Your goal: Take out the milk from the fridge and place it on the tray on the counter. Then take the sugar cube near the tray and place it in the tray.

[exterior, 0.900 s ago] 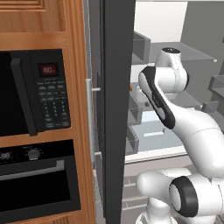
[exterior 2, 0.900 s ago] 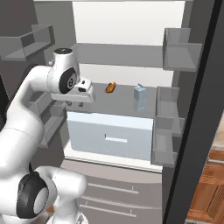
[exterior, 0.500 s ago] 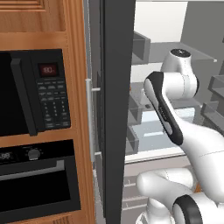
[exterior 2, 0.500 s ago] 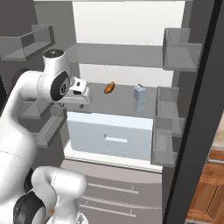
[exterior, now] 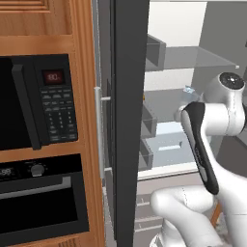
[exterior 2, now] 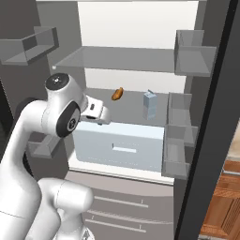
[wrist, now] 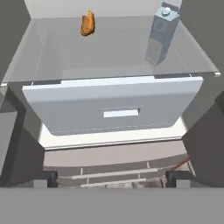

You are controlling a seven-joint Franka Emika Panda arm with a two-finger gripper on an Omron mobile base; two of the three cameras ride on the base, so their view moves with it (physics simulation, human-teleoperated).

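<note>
The gripper (wrist: 112,178) has just spread its fingers wide and grasps nothing, so it seems ready to reach for the milk (exterior 2: 149,105) (upright on the fridge (exterior 2: 140,61) shelf, right of an orange item (exterior 2: 117,93)), well ahead.

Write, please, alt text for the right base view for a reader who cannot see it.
The milk stands upright on a shelf in the open fridge, with a small orange item to its left. The white arm's hand reaches toward that shelf.
</note>
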